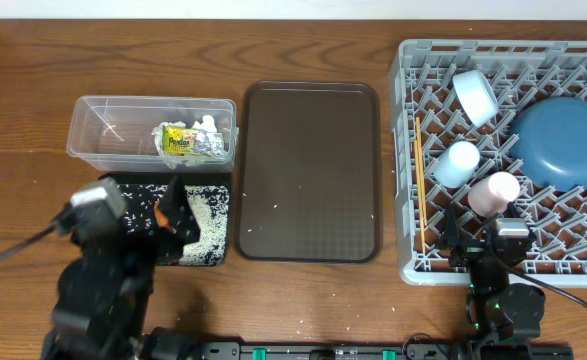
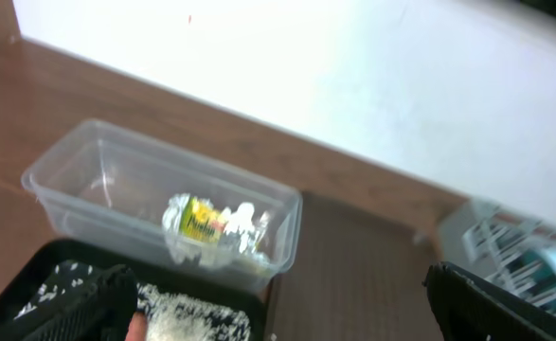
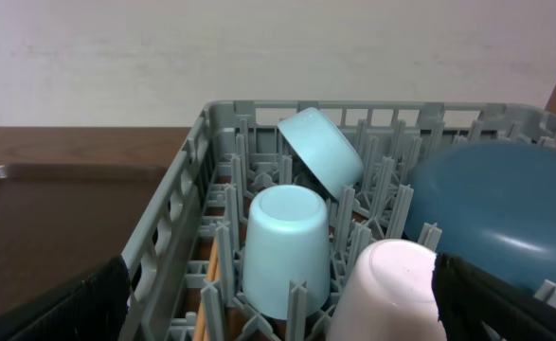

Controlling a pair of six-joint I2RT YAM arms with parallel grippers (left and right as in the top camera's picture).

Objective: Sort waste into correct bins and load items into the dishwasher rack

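Observation:
The clear tub holds the yellow-green wrapper and the white tissue; both also show in the left wrist view, wrapper and tissue. The black tray holds white rice and the orange carrot. My left gripper hovers over this tray, open and empty, with the carrot by its left finger. The grey rack holds the blue bowl, white bowl, light-blue cup, pink cup and chopsticks. My right gripper is open at the rack's front edge, just before the pink cup.
The brown serving tray lies between the bins and the rack, with a few rice grains on it. Stray grains also dot the wooden table in front of it. A white wall runs behind the table.

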